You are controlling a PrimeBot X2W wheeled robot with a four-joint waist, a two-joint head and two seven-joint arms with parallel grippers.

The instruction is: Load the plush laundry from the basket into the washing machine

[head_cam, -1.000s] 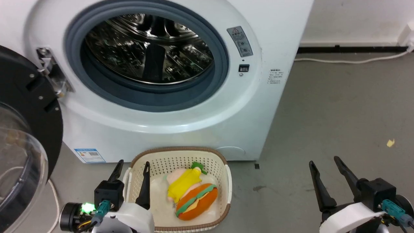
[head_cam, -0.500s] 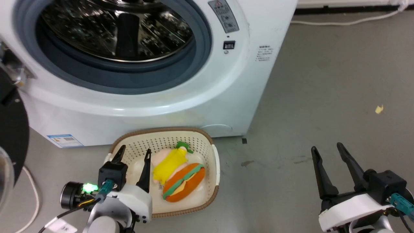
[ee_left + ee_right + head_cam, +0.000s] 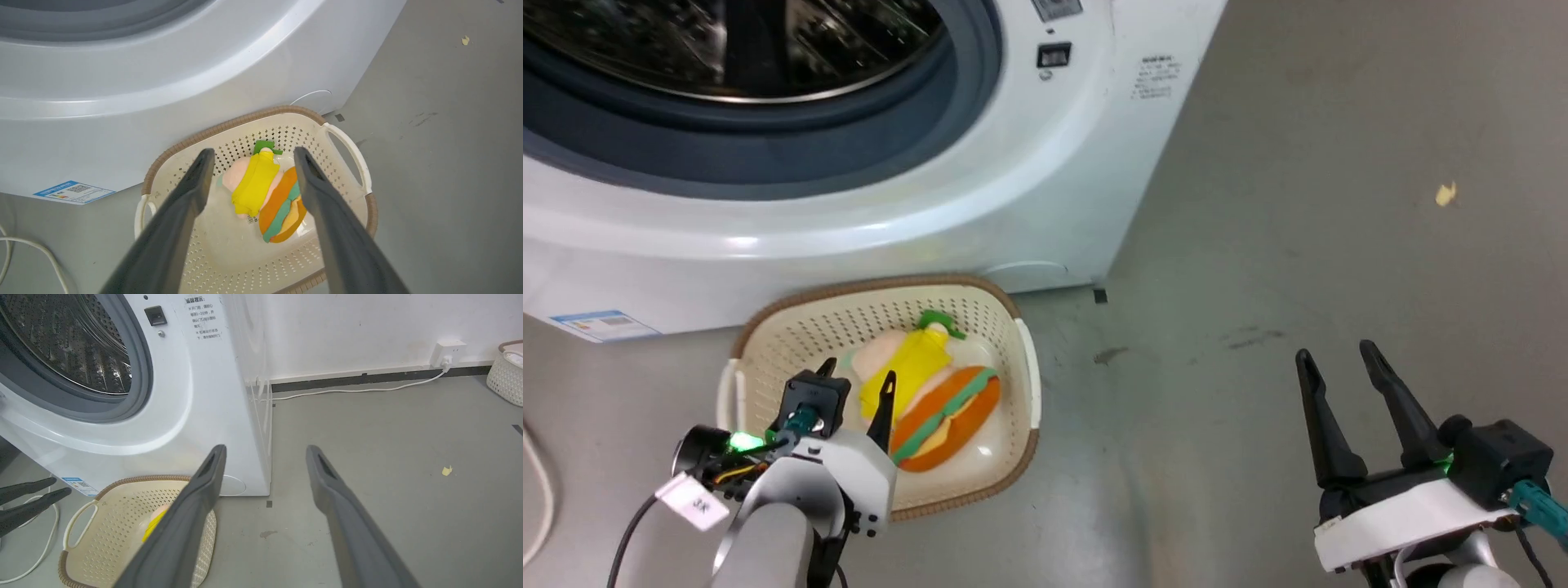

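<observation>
The plush laundry [image 3: 931,392] lies in the cream basket [image 3: 792,327] on the floor, yellow patch and orange burger part up. My left gripper [image 3: 858,371] hangs open above the basket's near left side, its right fingertip over the yellow patch. In the left wrist view the plush laundry [image 3: 265,192] sits between and beyond the spread fingers of the left gripper [image 3: 254,152]. The washing machine [image 3: 931,188] stands right behind the basket, its steel drum [image 3: 727,41] showing through the porthole. My right gripper [image 3: 1333,353] is open over bare floor to the right, holding nothing.
A white cable [image 3: 359,390] runs along the wall to a socket [image 3: 447,349]. Another white basket [image 3: 506,375] stands far right. A yellow scrap [image 3: 1445,193] lies on the grey floor. A second cable [image 3: 32,245] loops left of the basket.
The head camera has tipped down, so the washer has slid up the picture. My left gripper has moved from the basket's left rim to over its inside, towards the plush.
</observation>
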